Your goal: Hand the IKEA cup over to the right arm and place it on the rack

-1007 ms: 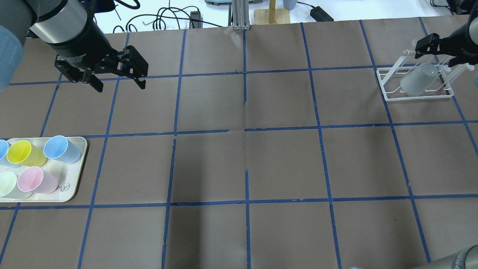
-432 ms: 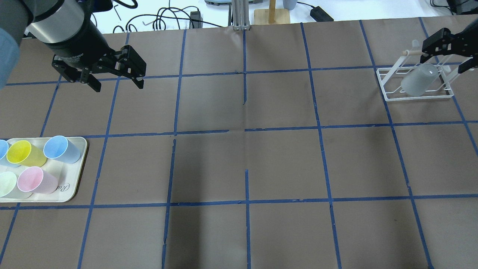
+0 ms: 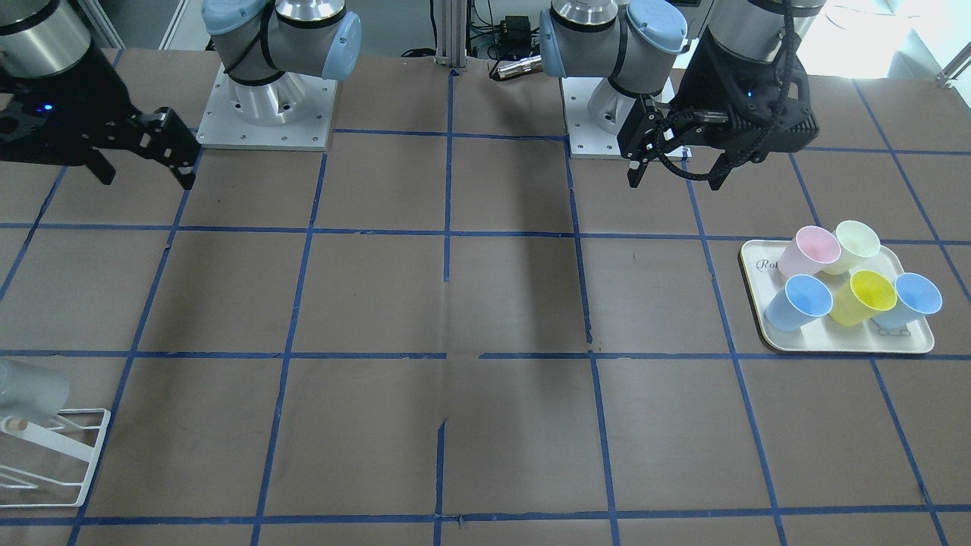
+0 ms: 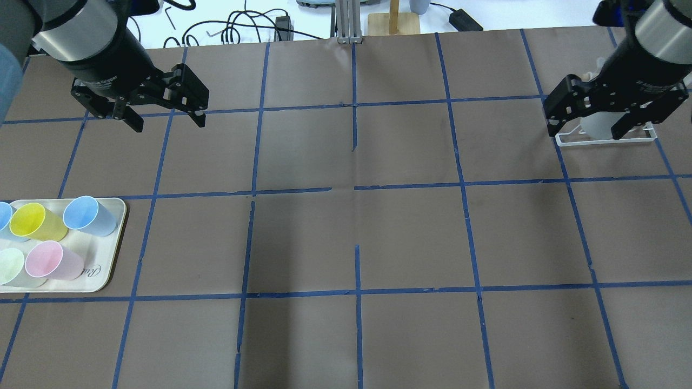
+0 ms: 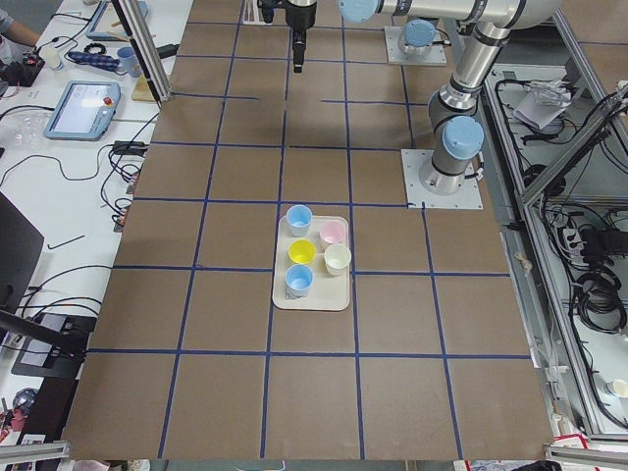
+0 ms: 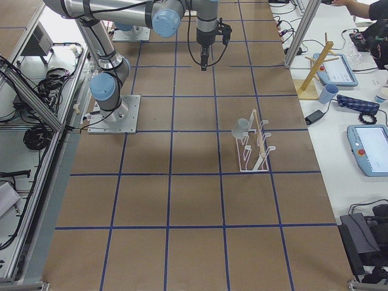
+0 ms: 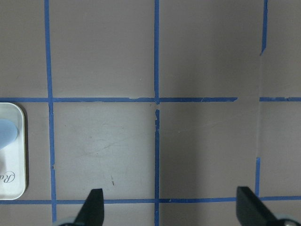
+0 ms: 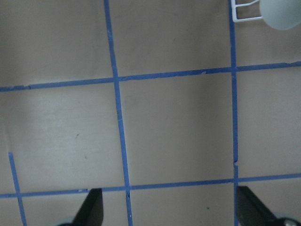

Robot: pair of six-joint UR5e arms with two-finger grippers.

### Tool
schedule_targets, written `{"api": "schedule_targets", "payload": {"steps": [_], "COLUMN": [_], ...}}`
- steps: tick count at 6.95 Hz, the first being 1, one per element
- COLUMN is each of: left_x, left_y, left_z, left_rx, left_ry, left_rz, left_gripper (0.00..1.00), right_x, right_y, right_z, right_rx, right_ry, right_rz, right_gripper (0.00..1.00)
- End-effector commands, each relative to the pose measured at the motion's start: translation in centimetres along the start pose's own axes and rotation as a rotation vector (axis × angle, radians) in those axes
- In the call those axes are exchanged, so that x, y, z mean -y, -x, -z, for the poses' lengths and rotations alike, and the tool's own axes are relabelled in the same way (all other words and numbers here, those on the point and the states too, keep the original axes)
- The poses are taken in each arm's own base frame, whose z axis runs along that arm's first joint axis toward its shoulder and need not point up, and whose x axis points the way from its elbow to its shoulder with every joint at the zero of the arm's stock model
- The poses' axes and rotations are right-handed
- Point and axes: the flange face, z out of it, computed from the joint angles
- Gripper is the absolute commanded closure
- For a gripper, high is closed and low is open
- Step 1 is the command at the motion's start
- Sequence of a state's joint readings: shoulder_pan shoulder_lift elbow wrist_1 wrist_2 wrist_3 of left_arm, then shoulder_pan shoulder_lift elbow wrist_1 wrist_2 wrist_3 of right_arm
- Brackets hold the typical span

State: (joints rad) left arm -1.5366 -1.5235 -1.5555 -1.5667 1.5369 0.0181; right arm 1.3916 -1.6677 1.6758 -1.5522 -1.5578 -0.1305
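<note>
The small pale grey plastic tumbler (image 6: 242, 126) sits on the white wire-frame rack (image 6: 254, 154). It seems tipped over one slanted rod, though it shows small there. The right arm's black two-finger hand (image 4: 584, 132) hangs above the brown paper-covered desk (image 4: 357, 232), fingers spread and empty, clear of the tumbler. The left black hand (image 4: 169, 125) is likewise spread, holding nothing.

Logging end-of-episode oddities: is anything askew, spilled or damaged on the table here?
Nothing stands out. The IKEA cup sits tilted on the rack. The left end effector and right end effector are open and empty, and the five coloured cups stand upright in the cream tray.
</note>
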Motion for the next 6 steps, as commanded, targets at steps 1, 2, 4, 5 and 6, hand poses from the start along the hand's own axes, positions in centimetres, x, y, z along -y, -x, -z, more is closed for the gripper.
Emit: {"api": "schedule_targets", "payload": {"steps": [1, 2, 4, 5, 6], "left_x": [0.1, 0.1, 0.1, 0.1, 0.1], "left_y": [0.0, 0.0, 0.0, 0.0, 0.0], "left_z": [0.2, 0.1, 0.1, 0.1, 0.1], "left_rx": [-0.001, -0.001, -0.001, -0.001, -0.001], "left_ry": [-0.004, -0.002, -0.002, -0.004, -0.004], "left_rz": [0.002, 0.002, 0.002, 0.002, 0.002], "left_gripper": [0.0, 0.0, 0.0, 0.0, 0.0], "right_x": [-2.7, -3.4, -4.3, -4.6, -4.7], "right_y": [3.1, 3.4, 6.9, 7.1, 7.1], "right_z": [1.5, 2.6, 2.9, 2.6, 2.6], "right_rx": [0.008, 0.012, 0.04, 0.04, 0.04], "right_ry": [0.076, 0.107, 0.102, 0.11, 0.11], "right_rz": [0.061, 0.067, 0.14, 0.146, 0.146], "right_gripper": [0.0, 0.0, 0.0, 0.0, 0.0]}}
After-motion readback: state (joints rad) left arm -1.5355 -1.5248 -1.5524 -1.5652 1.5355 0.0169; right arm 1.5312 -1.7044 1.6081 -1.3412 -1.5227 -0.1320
